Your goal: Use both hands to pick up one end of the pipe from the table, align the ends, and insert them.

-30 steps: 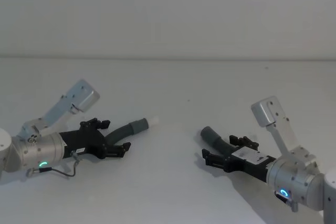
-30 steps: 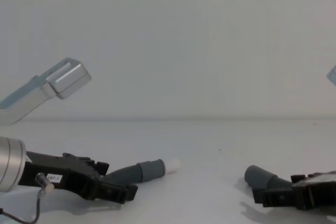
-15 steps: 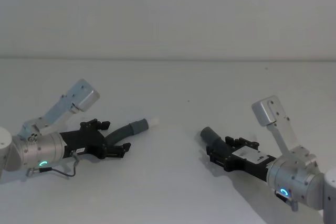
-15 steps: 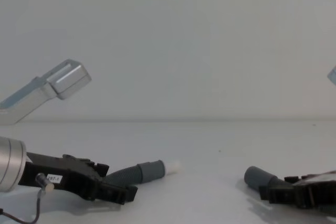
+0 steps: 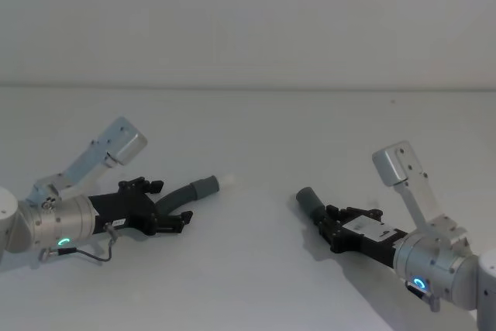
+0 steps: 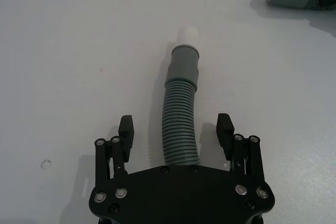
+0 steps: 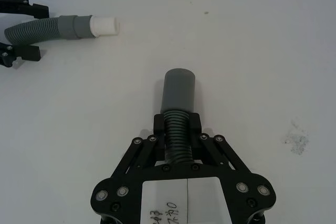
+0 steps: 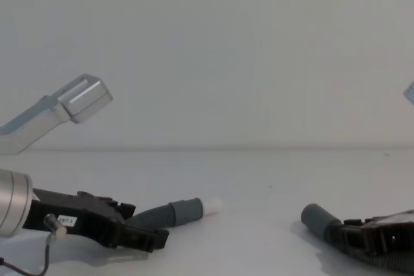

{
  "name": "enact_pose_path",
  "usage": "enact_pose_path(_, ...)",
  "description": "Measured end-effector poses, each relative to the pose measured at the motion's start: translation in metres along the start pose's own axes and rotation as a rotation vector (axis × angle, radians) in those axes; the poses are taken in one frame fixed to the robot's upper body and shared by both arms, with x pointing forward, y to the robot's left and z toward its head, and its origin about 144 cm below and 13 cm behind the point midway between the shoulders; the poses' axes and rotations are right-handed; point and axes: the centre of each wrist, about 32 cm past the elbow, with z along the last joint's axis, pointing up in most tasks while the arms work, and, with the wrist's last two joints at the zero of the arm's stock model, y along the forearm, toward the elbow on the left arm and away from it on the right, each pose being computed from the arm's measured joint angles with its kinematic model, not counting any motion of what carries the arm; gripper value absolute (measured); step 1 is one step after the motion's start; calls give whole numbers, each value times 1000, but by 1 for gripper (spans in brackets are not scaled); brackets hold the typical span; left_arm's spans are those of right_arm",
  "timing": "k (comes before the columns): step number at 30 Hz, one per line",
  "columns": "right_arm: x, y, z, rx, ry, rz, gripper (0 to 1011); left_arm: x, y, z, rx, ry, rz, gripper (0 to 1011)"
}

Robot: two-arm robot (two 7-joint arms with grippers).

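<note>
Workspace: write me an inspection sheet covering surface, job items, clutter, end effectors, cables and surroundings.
Surface: white table, matte, with one faint smudge.
Job's things: corrugated pipe; white-tipped cuff and plain grey cuff apart, pointing roughly toward each other, not joined.
Clutter: nothing seen.
Grippers: left end effector open, fingers either side of the pipe without touching it; right end effector shut on the pipe just behind the plain grey cuff.
Cables: thin dark cable looped beside the left wrist.
Surroundings: plain pale wall.
</note>
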Motion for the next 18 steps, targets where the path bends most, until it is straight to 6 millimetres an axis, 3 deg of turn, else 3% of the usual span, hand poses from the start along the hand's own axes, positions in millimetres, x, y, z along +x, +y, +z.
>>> enact_pose_path(18,0,0,0,0,0,0,253,0,0,0,2,1,0,867)
